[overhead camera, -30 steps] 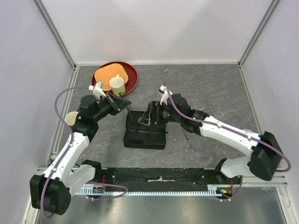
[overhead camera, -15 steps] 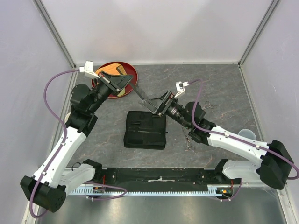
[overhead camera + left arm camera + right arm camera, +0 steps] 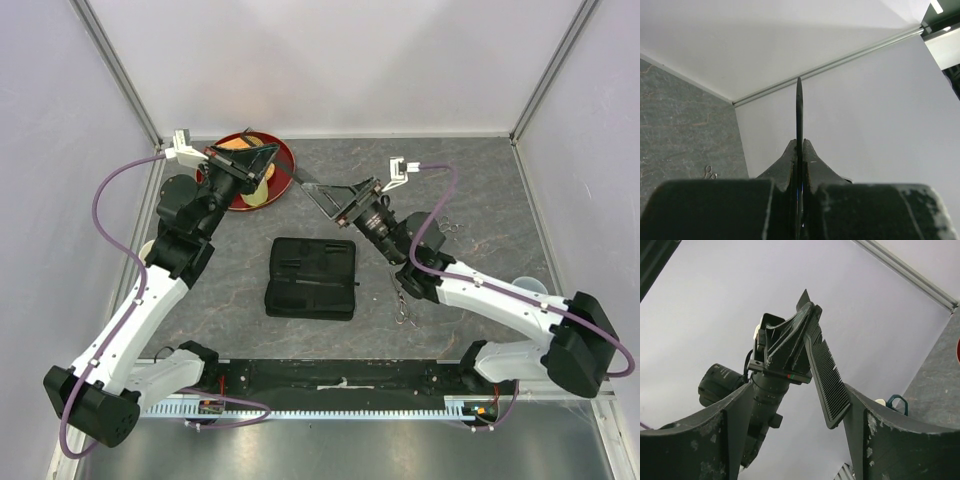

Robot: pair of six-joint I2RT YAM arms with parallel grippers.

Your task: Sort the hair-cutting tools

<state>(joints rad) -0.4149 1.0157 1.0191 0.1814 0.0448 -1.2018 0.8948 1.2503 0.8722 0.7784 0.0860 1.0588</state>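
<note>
Left pincer (image 3: 799,150) is clamped on the comb (image 3: 825,375), held high. The comb's free end reaches btw. the fingers (image 3: 880,440) of right pincer (image 3: 797,412), which stand apart, not gripping yet: prob. a hand-over.

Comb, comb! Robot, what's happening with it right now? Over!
Left gripper shut on the black comb, held up high. Right gripper open, pointed at it. Comb's free end between its fingers. Over.

Desk (image 3: 480,180): grey, pale marbled veining. Case (image 3: 311,277): black. Comb (image 3: 827,375): black. Scissors (image 3: 447,228): silver. Plate (image 3: 283,165): red rim. Cables (image 3: 97,210): purple. Walls: white.
</note>
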